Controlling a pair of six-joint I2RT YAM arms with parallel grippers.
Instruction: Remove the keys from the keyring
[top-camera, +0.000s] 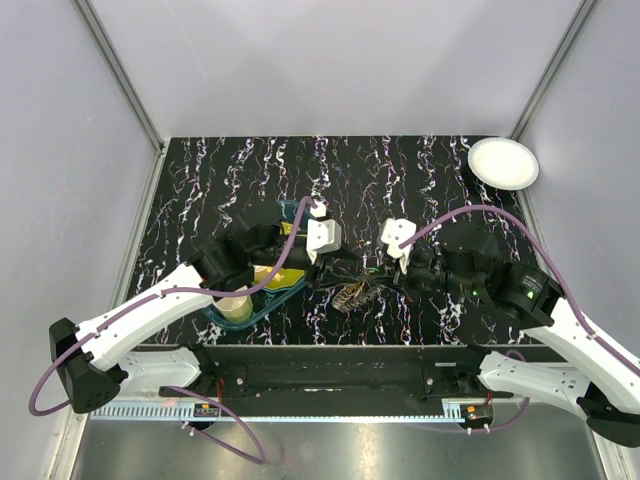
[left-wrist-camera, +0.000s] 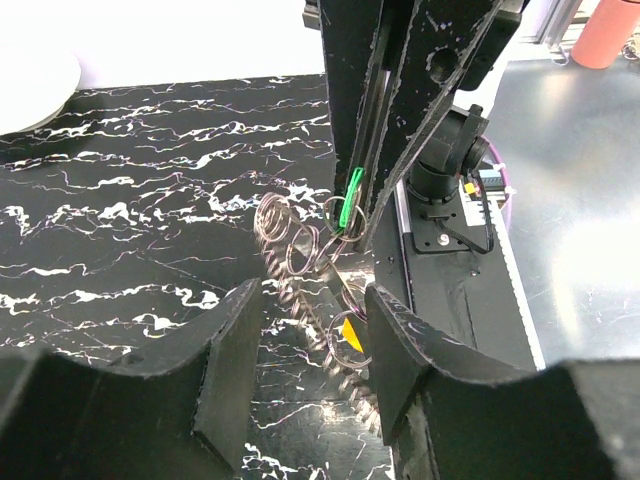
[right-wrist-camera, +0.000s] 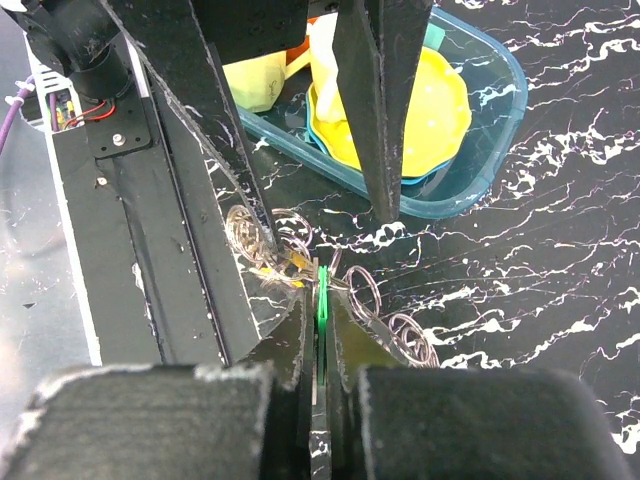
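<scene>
The table (top-camera: 200, 190) was a black slab veined with white like marble, boxed in by plain grey walls (top-camera: 350, 60) with bare metal posts (top-camera: 120, 70) running up the corners. A white plate (top-camera: 503, 162) sat at the slab's upper right corner in the top view. A teal tray (right-wrist-camera: 500, 150) left of centre held yellow bowls (right-wrist-camera: 440, 110). Along the bottom of that view, the arms' bases were bolted to a black mounting plate (top-camera: 320, 375). A small coloured sticker (left-wrist-camera: 487, 180) on a base showed in the left wrist view, but its print was too small to read. The keyring (top-camera: 355, 293) hung in the air above the slab just below centre of the top view, between the two grippers and right of the tray. It was a floppy tangle of silver-brown rings with a small yellow tag (left-wrist-camera: 348, 330) among them. The left gripper (left-wrist-camera: 312, 300) stood about half open with its fingers (left-wrist-camera: 230, 350) straddling the rings. In the right wrist view one finger reached down to the edge of the bunch and the other stood clear of it, gripping nothing. The right gripper (right-wrist-camera: 318, 320) had its fingers (right-wrist-camera: 290, 345) pressed together on a thin green piece (left-wrist-camera: 352, 195) linked into the rings.
</scene>
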